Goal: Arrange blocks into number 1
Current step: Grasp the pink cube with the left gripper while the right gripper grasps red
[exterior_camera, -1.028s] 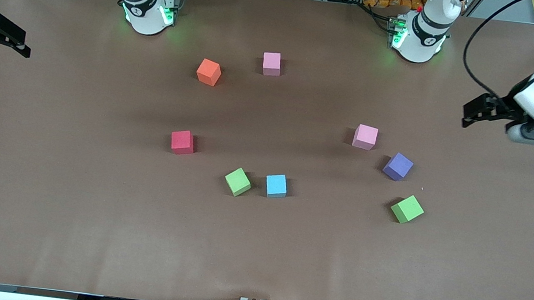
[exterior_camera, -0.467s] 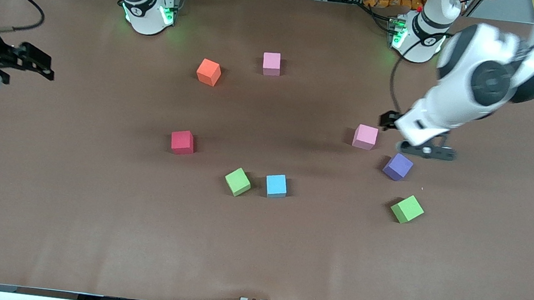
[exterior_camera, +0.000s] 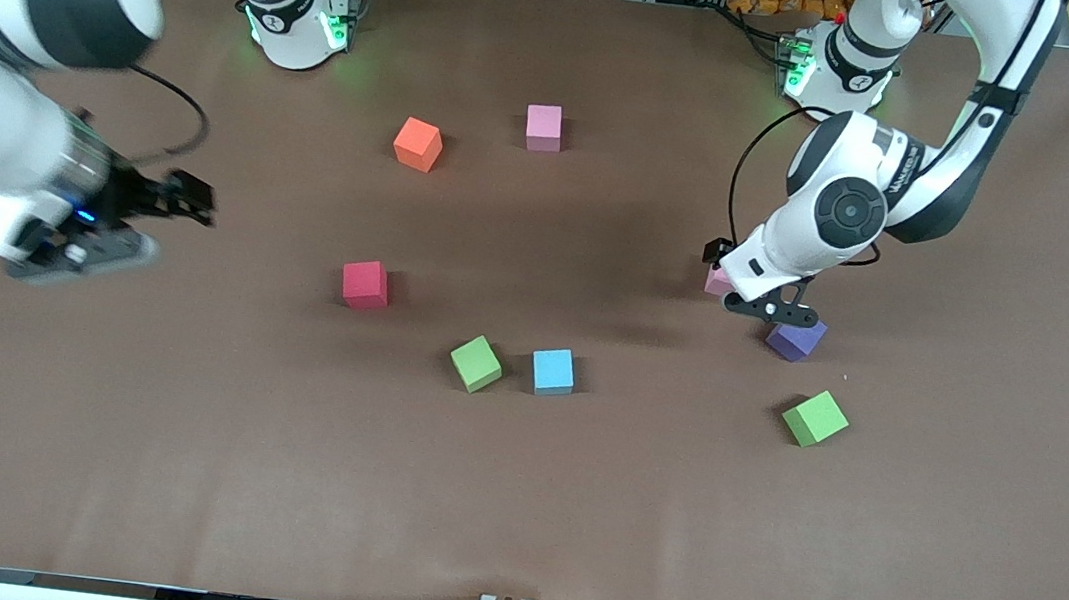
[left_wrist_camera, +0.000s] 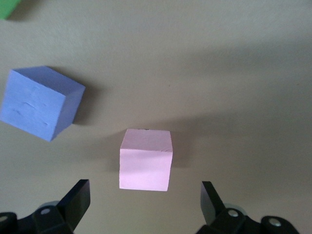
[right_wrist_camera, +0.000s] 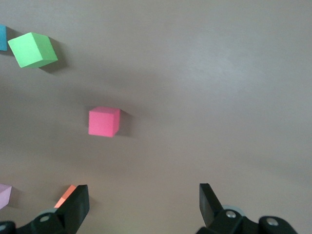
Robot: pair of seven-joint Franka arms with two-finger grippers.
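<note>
Eight blocks lie scattered mid-bench (exterior_camera: 569, 525). The left pincer (left_wrist_camera: 145, 204) hangs wide open, empty, over the pink block (left_wrist_camera: 146, 159) beside the purple block (left_wrist_camera: 40, 102). The right pincer (right_wrist_camera: 143, 204), open and empty, hovers near the red block (right_wrist_camera: 103, 122).

The left gripper (left_wrist_camera: 145, 204) hangs with jaws wide over a pink block (left_wrist_camera: 146, 159), bare table on both flanks of that block; the purple block (exterior_camera: 796, 339) sits near, at about four o'clock from it, the closest obstacle; a green block (exterior_camera: 815, 419) lies well apart. The right gripper (exterior_camera: 189, 200) hangs jaws wide over bare table; the red block (exterior_camera: 365, 283) at its four o'clock stands alone with free room all round.
</note>
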